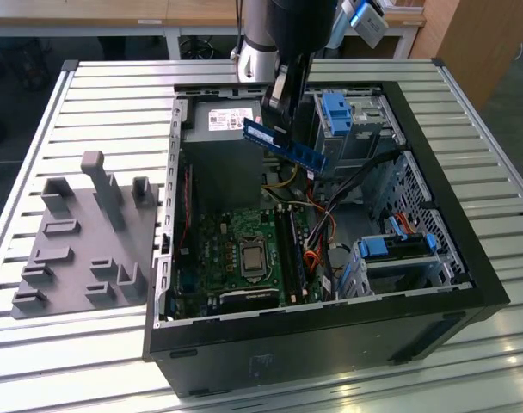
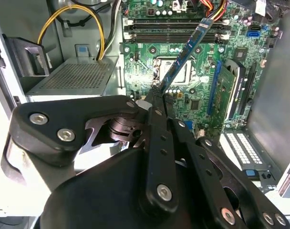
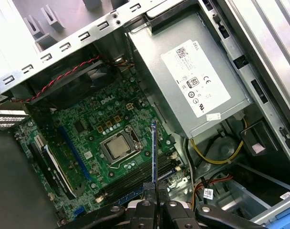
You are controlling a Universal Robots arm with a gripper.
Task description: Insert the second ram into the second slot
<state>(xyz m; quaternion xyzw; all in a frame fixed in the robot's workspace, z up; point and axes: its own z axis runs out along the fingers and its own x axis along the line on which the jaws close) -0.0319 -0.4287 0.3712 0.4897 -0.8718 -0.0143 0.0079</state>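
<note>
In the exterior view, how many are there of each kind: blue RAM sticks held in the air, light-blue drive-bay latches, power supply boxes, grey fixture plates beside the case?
Blue RAM stick: 1
Light-blue drive-bay latch: 2
Power supply box: 1
Grey fixture plate: 1
Total: 5

Soft, even light falls from above. In the exterior view, the metal table [image 1: 98,95] around the gripper [image 1: 277,120] looks bright and pale, with shiny stripes on its slats. The inside of the computer case [image 1: 171,198] below the gripper is much darker, and its front wall is almost black. The second ram [image 1: 283,142], pinched in the gripper, shows a clear blue. In the second wrist view, the gripper's black links have small shiny spots on their screws. In the first wrist view, the grey power supply [image 3: 183,71] past the gripper glows pale, and the motherboard [image 3: 88,129] lies half in shadow.
</note>
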